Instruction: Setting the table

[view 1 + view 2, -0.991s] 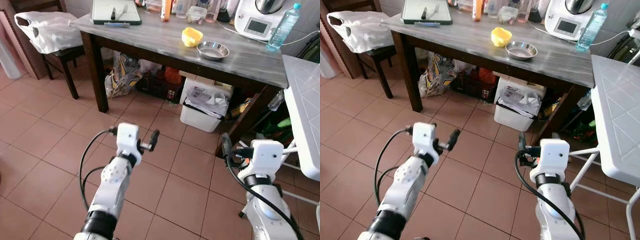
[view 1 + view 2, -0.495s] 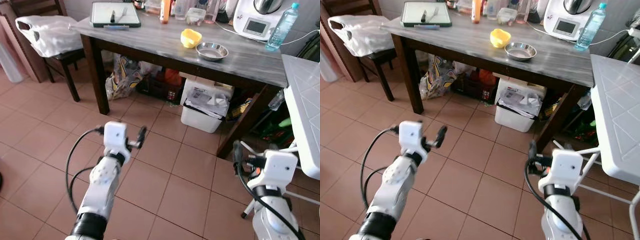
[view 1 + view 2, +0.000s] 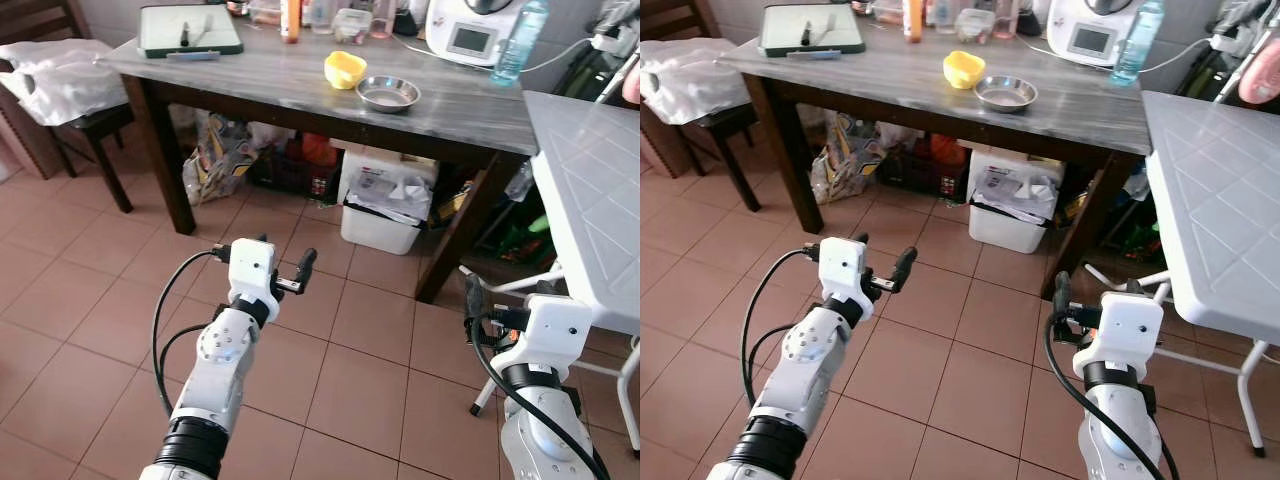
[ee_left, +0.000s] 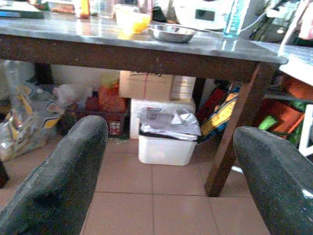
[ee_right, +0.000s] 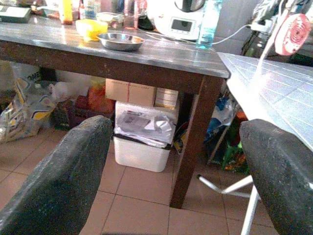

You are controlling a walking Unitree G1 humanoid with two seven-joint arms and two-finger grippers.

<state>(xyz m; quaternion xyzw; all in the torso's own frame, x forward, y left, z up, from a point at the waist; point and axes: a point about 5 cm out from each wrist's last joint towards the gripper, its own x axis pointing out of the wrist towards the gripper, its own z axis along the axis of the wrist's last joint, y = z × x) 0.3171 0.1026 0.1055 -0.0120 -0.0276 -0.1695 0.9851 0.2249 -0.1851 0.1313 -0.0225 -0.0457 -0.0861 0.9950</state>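
Left eye view is showing the robot standing on the terracotta tiled floor (image 3: pixel 90 310), facing a long dark wooden table with a grey marbled top (image 3: pixel 300 85). Both arms are hanging forward over the tiles, well short of the table. The left gripper (image 3: pixel 262 262) is pointing toward the table with its two black fingers (image 4: pixel 58 171) spread wide and nothing between them; the right gripper (image 3: pixel 1058 300) is likewise gaping wide and carrying nothing, as its wrist view makes plain.

The things for setting are sitting on the tabletop: a small yellow plastic bowl (image 3: pixel 344 69) and, just beside it toward the robot's right, a shallow round stainless-steel dish (image 3: pixel 387 94). At the far left end a green-rimmed tray (image 3: pixel 189 30) is holding what looks like a knife and fork. Both bowls are lying ahead of the grippers, between the two arms' lines, with the steel dish somewhat nearer the right arm's side. A white plastic folding table (image 3: pixel 1215 190) is standing close on the robot's right. By my judgement the robot needs to close the gap before either arm can reach.
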